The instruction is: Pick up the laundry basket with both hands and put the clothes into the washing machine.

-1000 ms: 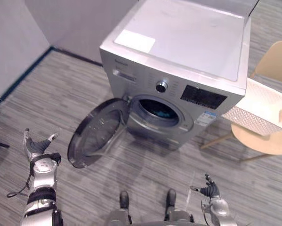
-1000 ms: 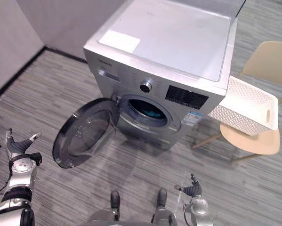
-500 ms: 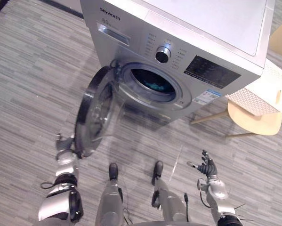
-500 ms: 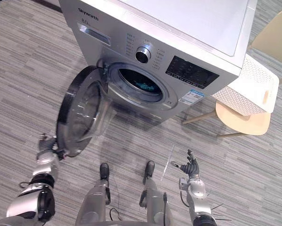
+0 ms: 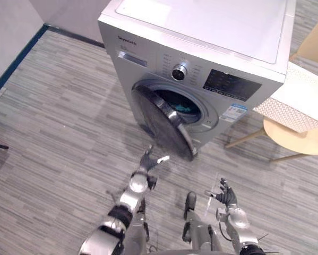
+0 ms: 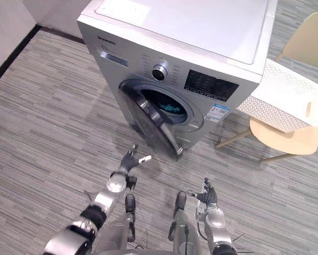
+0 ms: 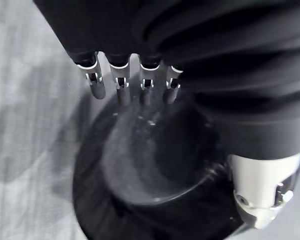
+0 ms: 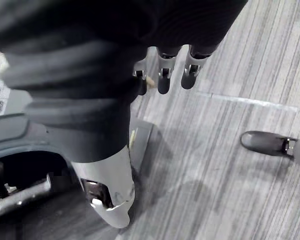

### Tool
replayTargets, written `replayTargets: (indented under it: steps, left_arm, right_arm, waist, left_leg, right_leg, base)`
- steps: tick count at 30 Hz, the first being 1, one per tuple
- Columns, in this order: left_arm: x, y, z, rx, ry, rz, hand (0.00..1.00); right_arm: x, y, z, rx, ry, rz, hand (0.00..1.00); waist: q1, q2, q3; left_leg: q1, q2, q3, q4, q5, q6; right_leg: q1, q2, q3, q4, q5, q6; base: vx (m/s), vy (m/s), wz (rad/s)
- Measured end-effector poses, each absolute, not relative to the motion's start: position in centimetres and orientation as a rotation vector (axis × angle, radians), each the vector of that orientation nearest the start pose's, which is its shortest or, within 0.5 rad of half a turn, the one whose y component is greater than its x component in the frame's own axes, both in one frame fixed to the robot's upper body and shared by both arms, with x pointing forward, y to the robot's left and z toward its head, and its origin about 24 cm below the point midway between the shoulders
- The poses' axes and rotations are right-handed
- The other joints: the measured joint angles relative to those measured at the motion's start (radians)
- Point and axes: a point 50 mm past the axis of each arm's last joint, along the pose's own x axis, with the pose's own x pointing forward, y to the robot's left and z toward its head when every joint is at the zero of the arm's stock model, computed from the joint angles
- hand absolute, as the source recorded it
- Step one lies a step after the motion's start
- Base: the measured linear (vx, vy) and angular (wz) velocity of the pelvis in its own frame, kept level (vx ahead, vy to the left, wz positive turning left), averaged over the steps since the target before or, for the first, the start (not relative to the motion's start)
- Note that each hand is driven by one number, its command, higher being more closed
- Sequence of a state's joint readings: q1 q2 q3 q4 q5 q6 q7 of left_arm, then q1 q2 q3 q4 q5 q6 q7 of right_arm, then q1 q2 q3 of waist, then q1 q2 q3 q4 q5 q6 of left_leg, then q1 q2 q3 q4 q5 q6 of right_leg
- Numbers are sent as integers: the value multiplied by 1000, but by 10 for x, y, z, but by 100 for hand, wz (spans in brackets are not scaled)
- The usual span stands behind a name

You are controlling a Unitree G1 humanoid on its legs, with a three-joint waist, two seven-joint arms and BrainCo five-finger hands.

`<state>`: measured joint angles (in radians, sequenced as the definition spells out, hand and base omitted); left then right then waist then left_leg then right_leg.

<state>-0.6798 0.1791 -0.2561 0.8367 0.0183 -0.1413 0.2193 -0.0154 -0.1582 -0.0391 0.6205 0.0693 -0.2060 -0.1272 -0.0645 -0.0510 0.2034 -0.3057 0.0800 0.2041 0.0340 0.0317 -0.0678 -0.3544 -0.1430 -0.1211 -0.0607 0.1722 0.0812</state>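
The left arm is stretched forward and up from the lower left, and the left hand (image 5: 147,162) is held near the lower rim of the round door (image 5: 164,125) of the washing machine (image 5: 201,32). Its fingers (image 7: 120,85) are seen straight and spread, with the thumb set out to the side and nothing grasped. The dark glass of the door is shown just past the fingertips in the left wrist view, though contact cannot be made out. The door is seen swung partway across the drum opening, and a blue garment (image 5: 185,108) is glimpsed inside the drum behind it. The right arm is kept low at the lower right, and the right hand (image 5: 226,195) is raised palm-forward above the grey striped floor (image 5: 52,133), its fingers (image 8: 164,75) loosely extended and holding nothing. The white laundry basket (image 5: 302,103) is found on the pale wooden chair (image 5: 297,141) just beside the machine's right side, well apart from both hands.
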Motion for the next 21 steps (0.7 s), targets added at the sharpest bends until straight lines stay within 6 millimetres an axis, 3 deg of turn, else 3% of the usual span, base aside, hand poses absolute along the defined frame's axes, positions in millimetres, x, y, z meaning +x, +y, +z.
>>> replayTargets:
  steps: [1, 2, 5, 8, 9, 10, 14, 17, 20, 21]
  left_arm:
    - [375, 134, 79, 394, -36, -17, 0]
    - [392, 156, 113, 427, -96, 62, 0]
    - [404, 195, 159, 448, -163, 193, 0]
    - [407, 209, 180, 432, -203, 260, 0]
    - [407, 204, 180, 421, -209, 261, 0]
    - [408, 195, 179, 397, -213, 248, 0]
    - [402, 183, 162, 354, -208, 213, 0]
    - [384, 161, 121, 284, -167, 145, 0]
    - [350, 142, 67, 190, -77, 99, 0]
    - [331, 137, 42, 154, -13, 95, 0]
  right_arm:
    - [220, -217, -61, -122, 365, -223, 0]
    - [224, -223, -55, -142, 340, -227, 0]
    - [222, -234, -51, -122, 323, -274, 0]
    - [212, -235, -45, -84, 286, -301, 0]
    - [210, -234, -43, -80, 273, -305, 0]
    - [208, -234, -38, -77, 246, -308, 0]
    - [213, -223, -25, -39, 165, -295, 0]
    - [207, -217, -29, -30, 178, -291, 0]
    - [199, -210, -37, -21, 210, -295, 0]
    - [198, -207, -40, -36, 226, -295, 0]
  waist:
    - [-11, 0, 1]
    - [-36, -2, 4]
    - [-59, 0, 44]
    - [-52, -2, 49]
    - [-42, -2, 49]
    - [-26, -2, 49]
    - [-18, -2, 49]
    - [1, -2, 49]
    - [26, 1, 45]
    - [32, 10, 39]
  left_leg:
    - [-12, 2, 14, 0, 0, 0]
    - [-36, 2, 41, 0, 0, 0]
    - [-34, 10, 72, 1, 0, 0]
    - [-65, 26, 96, 4, -2, -1]
    - [-64, 29, 97, 4, -2, -1]
    - [-62, 30, 100, 5, -2, -1]
    - [-42, 28, 106, 5, -5, 0]
    - [-3, 40, 105, 12, -23, -1]
    - [26, 44, 86, 8, -25, -4]
    - [38, 46, 74, 8, -20, -9]
  right_leg:
    - [-19, 0, 15, -4, 8, 3]
    - [-52, 2, 41, -16, 27, 8]
    - [-61, 8, 77, -36, 45, 11]
    - [-99, 21, 102, -37, 51, 14]
    - [-99, 24, 103, -36, 51, 14]
    - [-97, 25, 108, -36, 51, 14]
    - [-80, 21, 115, -36, 51, 14]
    - [-34, 29, 111, -37, 49, 15]
    - [2, 33, 93, -37, 28, 2]
    - [19, 36, 79, -37, 22, -4]
  base:
    - [-20, -30, -68]
    - [-11, -23, -51]
    - [11, -26, -44]
    - [9, -27, -18]
    - [0, 0, 0]
    - [0, 0, 0]
    - [-2, 1, -2]
    - [8, -8, -1]
    - [21, -25, 15]
    - [43, -38, 16]
